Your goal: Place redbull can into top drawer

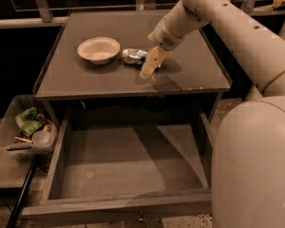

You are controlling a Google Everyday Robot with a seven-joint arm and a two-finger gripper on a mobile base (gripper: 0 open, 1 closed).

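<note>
The redbull can (134, 56), silver and shiny, lies on its side on the tabletop just right of the white bowl (99, 49). My gripper (149, 63) hangs from the arm that comes in from the upper right. It is low over the table, right against the can's right end, touching or nearly touching it. The top drawer (128, 167) is pulled wide open below the tabletop. Its flat grey bottom is bare, and a small knob (141, 217) shows on its front panel.
A clear plastic bin (9, 122) of clutter stands on the floor left of the drawer. The table (190, 80) has a raised rim. My arm and body fill the right side of the view. A railing runs behind the table.
</note>
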